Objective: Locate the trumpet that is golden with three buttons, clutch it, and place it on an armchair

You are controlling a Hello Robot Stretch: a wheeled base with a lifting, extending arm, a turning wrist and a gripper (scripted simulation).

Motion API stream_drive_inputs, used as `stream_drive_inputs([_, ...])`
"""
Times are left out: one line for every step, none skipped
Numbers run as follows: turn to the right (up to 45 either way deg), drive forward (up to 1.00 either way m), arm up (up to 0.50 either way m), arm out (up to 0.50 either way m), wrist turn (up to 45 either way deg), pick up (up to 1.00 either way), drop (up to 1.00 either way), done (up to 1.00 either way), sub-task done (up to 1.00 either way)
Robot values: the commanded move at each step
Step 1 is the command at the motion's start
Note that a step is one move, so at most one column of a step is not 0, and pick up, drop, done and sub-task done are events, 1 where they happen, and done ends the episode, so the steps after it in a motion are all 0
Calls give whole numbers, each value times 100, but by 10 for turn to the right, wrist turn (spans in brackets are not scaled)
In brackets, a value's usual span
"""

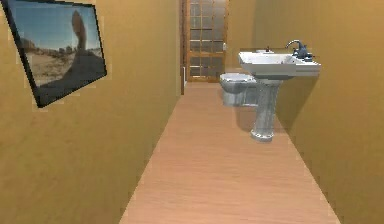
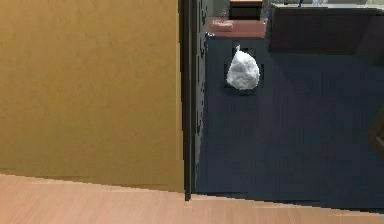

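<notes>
At the forward view's upper right a sink (image 1: 268, 62) and toilet (image 1: 237, 88) are seen; searching is judged in hand, the trumpet's place undetermined. The jaws' state cannot be told. The dark-floored room (image 2: 300, 130) should be entered next.

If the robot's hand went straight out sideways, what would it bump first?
Hard to say: probably the dark door post beside the tan wall; just past it, the way looks free over dark floor toward a white bag.

Bright even indoor light, soft shadows around the sink (image 1: 268, 62), edges slightly skewed
</notes>
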Motion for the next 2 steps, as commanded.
stream_drive_inputs([0, 100, 0, 0, 0, 0, 0, 0, 0])
stream_drive_inputs([0, 100, 0, 0, 0, 0, 0, 0, 0])
